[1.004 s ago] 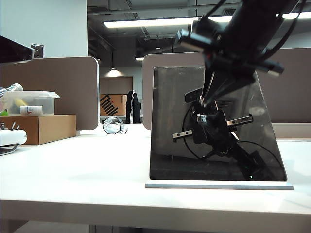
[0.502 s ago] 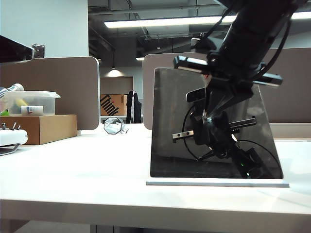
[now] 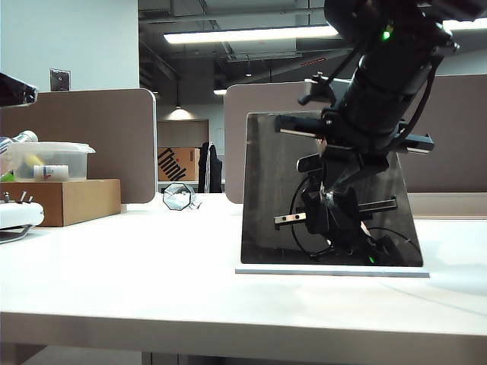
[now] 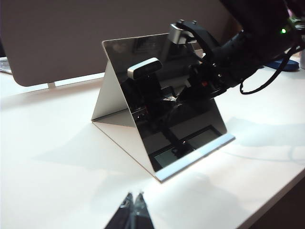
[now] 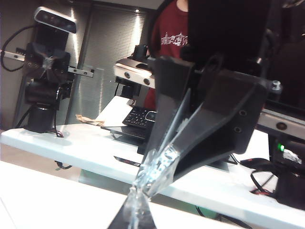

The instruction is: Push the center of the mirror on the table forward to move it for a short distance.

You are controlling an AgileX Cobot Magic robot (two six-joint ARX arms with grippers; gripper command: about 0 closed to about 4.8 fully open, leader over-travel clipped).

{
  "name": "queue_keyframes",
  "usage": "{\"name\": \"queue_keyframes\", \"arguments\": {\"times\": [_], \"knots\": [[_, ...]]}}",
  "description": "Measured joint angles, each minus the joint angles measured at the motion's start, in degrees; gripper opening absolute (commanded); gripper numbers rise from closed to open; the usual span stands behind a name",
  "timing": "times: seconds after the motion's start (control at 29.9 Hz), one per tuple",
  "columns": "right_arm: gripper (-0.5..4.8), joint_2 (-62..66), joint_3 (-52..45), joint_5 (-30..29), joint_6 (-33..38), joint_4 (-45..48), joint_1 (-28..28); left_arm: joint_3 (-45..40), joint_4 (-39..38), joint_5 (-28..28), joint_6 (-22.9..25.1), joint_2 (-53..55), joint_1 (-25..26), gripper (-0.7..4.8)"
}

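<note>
Lettering shows in two places: black block print on a brown carton (image 3: 176, 163) far behind the partitions (image 3: 91, 144), too cropped to read with confidence, and white print across a red shirt reflected in the glass in the right wrist view, too small to read.

On the white counter (image 3: 122, 266) the mirror (image 3: 289, 190) stands right of centre in the exterior view, leaning back on its thin white base, set back from the counter's thick front edge. Bare counter lies open to its left and in front of it. At the far left of that view a brown cardboard box (image 3: 65, 199) carries a clear lidded tub (image 3: 46, 161).

The right gripper (image 3: 329, 192) reaches down from above with its fingers drawn together, tips pressed against the middle of the mirror's face; the right wrist view shows the tips (image 5: 138, 195) meeting their own reflection. The left gripper (image 4: 132, 210) hovers high above the counter, closed, well apart from the mirror's base.
</note>
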Motion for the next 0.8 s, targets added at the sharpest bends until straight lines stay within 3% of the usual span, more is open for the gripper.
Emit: {"name": "queue_keyframes", "arguments": {"times": [0.8], "knots": [[-0.1, 24.1, 25.7, 0.1, -7.2, 3.7, -7.8, 0.0, 0.0, 0.0, 0.0, 0.3, 0.1, -0.05]]}}
